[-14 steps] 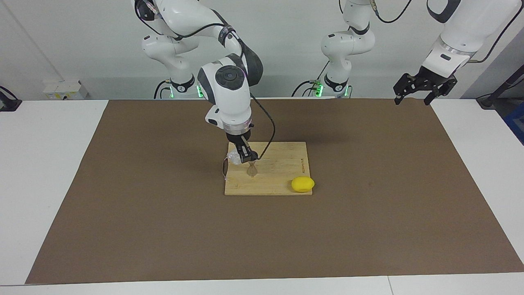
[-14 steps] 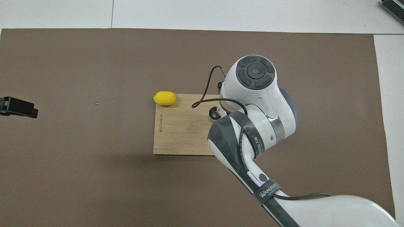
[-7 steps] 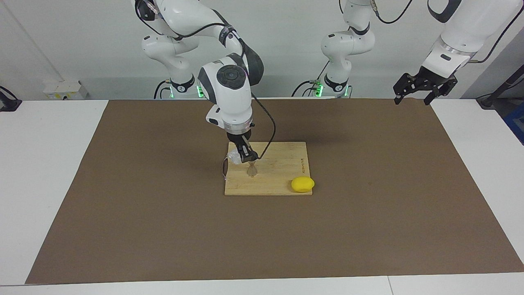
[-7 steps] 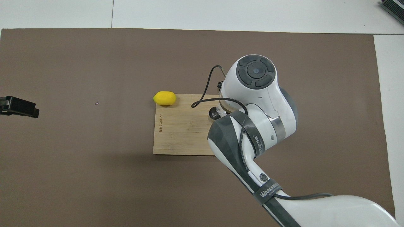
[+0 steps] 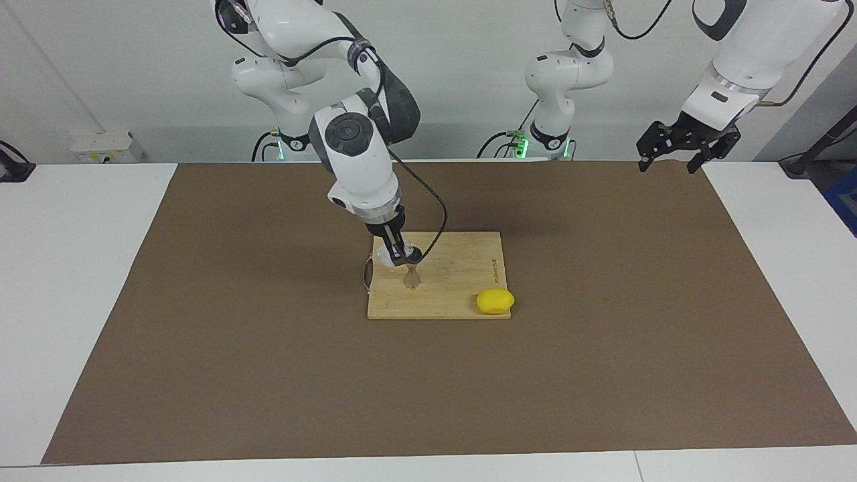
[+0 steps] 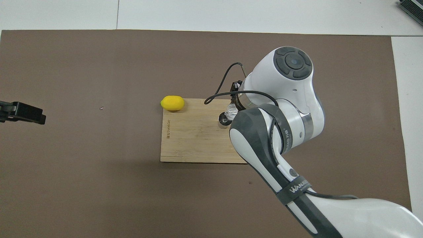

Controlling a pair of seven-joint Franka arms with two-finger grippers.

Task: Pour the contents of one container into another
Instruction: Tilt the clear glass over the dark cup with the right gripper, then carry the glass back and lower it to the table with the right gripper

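Clear glass cup (image 5: 383,256), small, tipped, pinched in right hand (image 5: 400,255), centre of facing frame, just above and touching close to the rim of the jigger; in overhead frame seen as a glinting patch (image 6: 230,111) at the wrist's edge

Steel jigger (image 5: 412,277), hourglass-shaped, upright on wooden cutting board (image 5: 462,274), just below the cup in facing frame; dark round mouth (image 6: 224,119) visible in overhead frame, right part of the board (image 6: 191,138)

Right hand, pressed shut on the glass cup, angled down over the board; arm entering from upper left of facing frame, filling lower right of overhead frame

Lemon (image 5: 495,300), yellow, at lower right corner of the board in facing frame, resting partly on its edge; upper left corner (image 6: 172,102) in overhead frame

Brown mat (image 5: 602,348) under the board, covering most of white tabletop (image 5: 80,268)

Left hand (image 5: 683,144), spread wide, nothing held, raised at upper right of facing frame over the mat's corner, waiting; dark tip (image 6: 23,112) at left edge of overhead frame
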